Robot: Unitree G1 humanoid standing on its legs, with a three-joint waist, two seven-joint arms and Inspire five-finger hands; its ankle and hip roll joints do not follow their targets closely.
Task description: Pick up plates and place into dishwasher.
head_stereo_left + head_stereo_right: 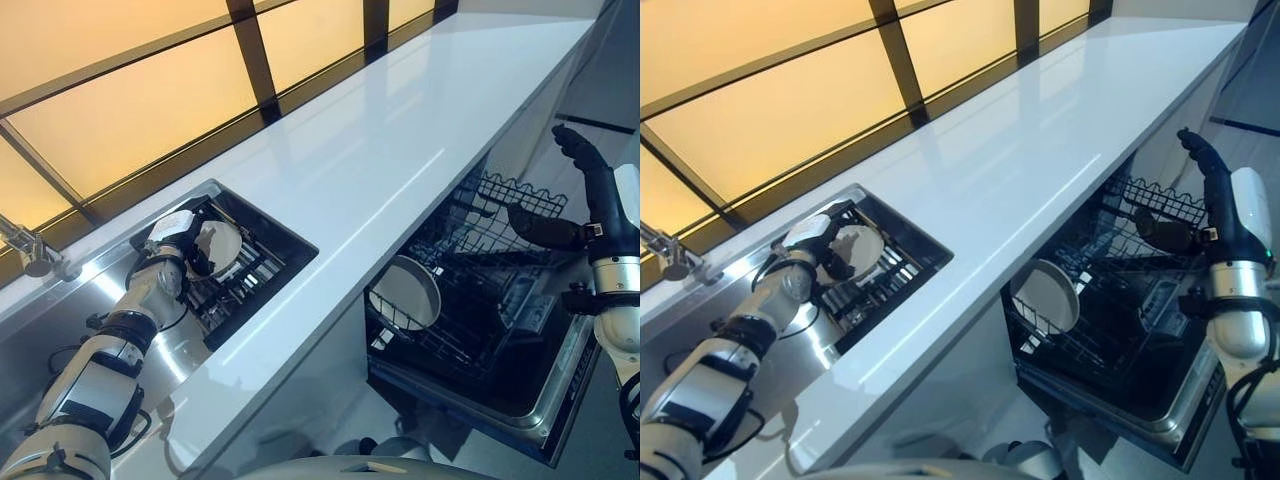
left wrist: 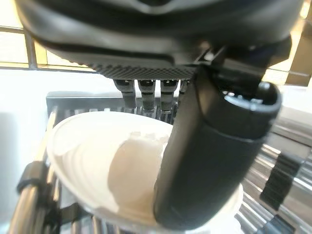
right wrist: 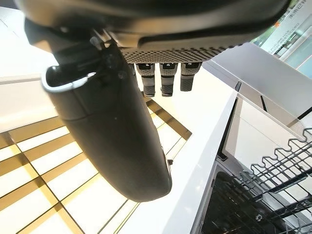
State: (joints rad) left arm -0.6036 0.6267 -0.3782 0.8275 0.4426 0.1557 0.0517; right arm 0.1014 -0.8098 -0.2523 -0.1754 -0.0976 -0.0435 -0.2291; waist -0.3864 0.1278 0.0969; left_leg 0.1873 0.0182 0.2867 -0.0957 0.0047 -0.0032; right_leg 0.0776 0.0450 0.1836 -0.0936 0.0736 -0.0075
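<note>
A long white surface [image 1: 400, 140] is running from the near edge to the far end, with amber window panels [image 1: 130, 110] in dark frames lining its left side. Below its right edge the dishwasher [image 1: 480, 330] is standing open, its dark wire rack [image 1: 470, 290] pulled out over the lowered door. One white plate [image 1: 405, 292] is already standing on edge in that rack, near the end closest to the surface. At the near left a steel sink [image 1: 70, 310] is sitting recessed into the surface, with a faucet [image 1: 35, 252] beside it and a dark dish rack [image 1: 250, 265] filling its far part. A second white plate [image 1: 222, 245] is leaning tilted in the dish rack. The left robot hand [image 1: 180, 240] is reaching down onto this plate; in the left wrist view its thumb [image 2: 209, 161] is lying across the plate's [image 2: 97, 165] inner face while the fingers [image 2: 146, 92] are dropping behind the far rim, so it is open around the plate, not yet gripping it. The plate is resting on the rack bars. The right robot hand [image 1: 580, 190] is hanging in the air over the open dishwasher, well apart from the racked plate, released and carrying nothing; the right wrist view is showing its thumb [image 3: 112, 136] and fingers [image 3: 165, 78] extended loosely.
</note>
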